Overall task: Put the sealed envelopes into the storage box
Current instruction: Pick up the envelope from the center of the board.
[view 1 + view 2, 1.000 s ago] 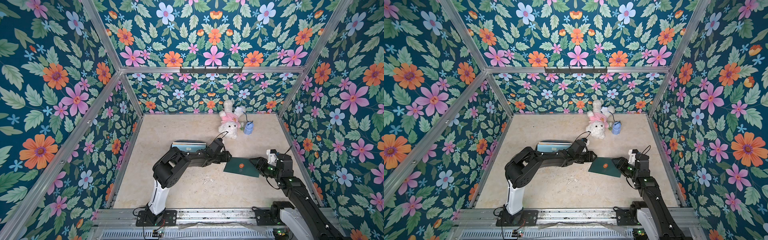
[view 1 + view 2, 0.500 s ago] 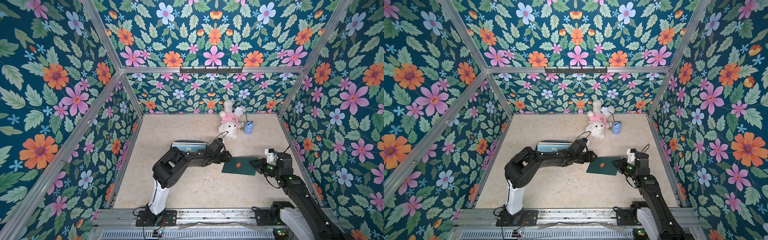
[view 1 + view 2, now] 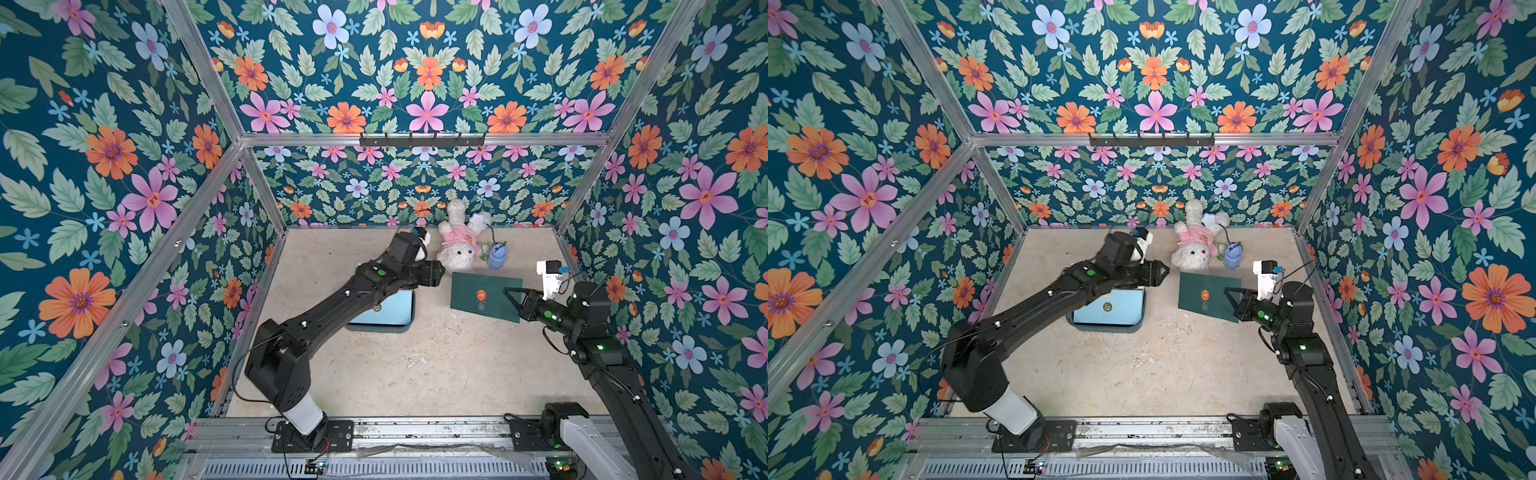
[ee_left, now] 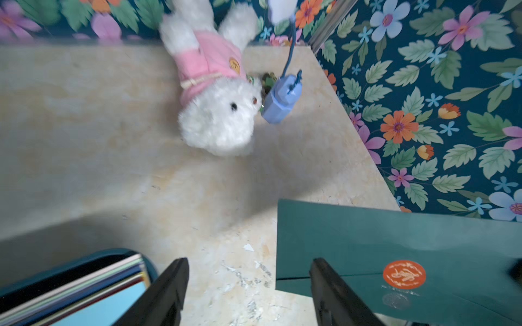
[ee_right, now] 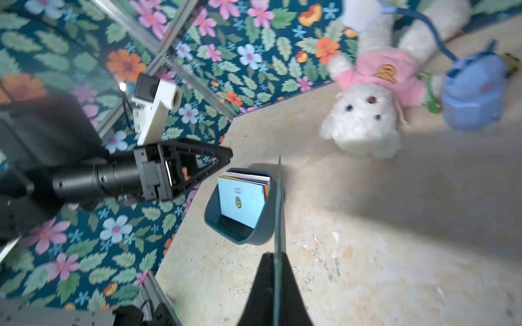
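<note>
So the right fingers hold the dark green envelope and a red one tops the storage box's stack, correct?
No: the right wrist view shows a light blue envelope topping the storage box stack; the right fingers do hold the dark green envelope.

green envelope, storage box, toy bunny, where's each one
green envelope [image 3: 465, 293]: in a top view, face beside the seal
storage box [image 3: 1100, 328]: in a top view, near wall
toy bunny [image 3: 457, 257]: in a top view, white head
</note>
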You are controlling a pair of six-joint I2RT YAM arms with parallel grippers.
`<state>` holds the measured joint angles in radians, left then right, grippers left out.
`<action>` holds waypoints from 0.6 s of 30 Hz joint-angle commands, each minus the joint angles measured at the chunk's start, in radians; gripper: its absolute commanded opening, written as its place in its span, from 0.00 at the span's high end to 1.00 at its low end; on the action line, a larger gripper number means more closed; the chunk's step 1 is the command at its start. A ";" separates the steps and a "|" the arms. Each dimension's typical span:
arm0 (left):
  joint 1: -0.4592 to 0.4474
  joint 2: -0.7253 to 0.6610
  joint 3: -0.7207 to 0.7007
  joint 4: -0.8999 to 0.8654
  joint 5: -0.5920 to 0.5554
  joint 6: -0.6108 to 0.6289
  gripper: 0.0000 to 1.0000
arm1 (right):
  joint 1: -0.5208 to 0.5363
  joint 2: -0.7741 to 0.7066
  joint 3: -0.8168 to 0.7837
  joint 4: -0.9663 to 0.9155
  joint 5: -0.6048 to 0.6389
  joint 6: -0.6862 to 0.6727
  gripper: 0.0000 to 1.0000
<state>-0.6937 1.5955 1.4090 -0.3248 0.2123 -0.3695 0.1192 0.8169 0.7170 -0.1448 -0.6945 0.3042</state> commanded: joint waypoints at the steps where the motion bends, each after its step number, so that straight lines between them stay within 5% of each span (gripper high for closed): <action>1: 0.019 -0.036 0.057 -0.143 0.119 0.228 0.24 | 0.075 0.065 0.082 -0.023 -0.129 -0.249 1.00; 9: -0.003 -0.043 0.147 -0.425 0.302 0.567 0.21 | 0.249 0.311 0.340 -0.302 -0.240 -0.686 1.00; 18: -0.017 -0.143 -0.023 -0.365 0.454 0.618 0.28 | 0.325 0.475 0.458 -0.382 -0.293 -0.780 1.00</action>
<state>-0.7124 1.4593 1.4105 -0.6880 0.5961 0.2115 0.4370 1.2816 1.1591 -0.4911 -0.9249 -0.4152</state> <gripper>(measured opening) 0.743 0.069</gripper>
